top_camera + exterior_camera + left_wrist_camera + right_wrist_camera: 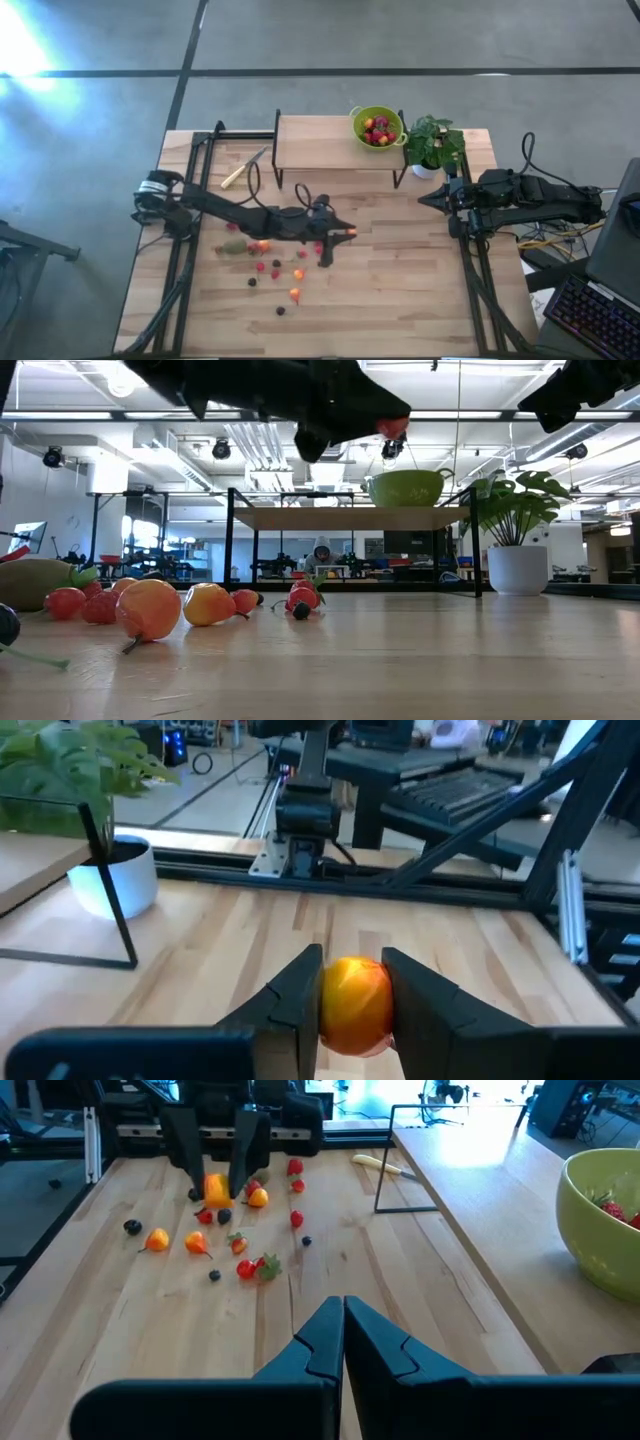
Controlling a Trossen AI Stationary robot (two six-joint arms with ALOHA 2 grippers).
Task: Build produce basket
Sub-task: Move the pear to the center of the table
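Observation:
The lime-green basket (378, 127) stands on a raised wooden shelf (320, 142) at the table's far side, with several red fruits in it. It also shows in the low view (408, 487). Loose produce (272, 268) lies on the table's left half, with a brownish-green oval fruit (233, 247) among it. My left gripper (348, 233) is over the table's middle, shut on an orange-red fruit (355, 1003). My right gripper (422, 198) is shut and empty at the table's right, near the plant. My left gripper pinches the orange-red fruit by its two opposite sides (325, 1005) between its two fingers. The fingers reach toward the table's right side. The fruit (392, 428) is lifted well clear of the table.
A potted plant in a white pot (435, 145) stands right of the basket. A yellow-handled knife (243, 168) lies at the far left by the shelf's black frame. The shelf's thin metal legs (110, 880) stand on the table. Bare wood lies between the two grippers.

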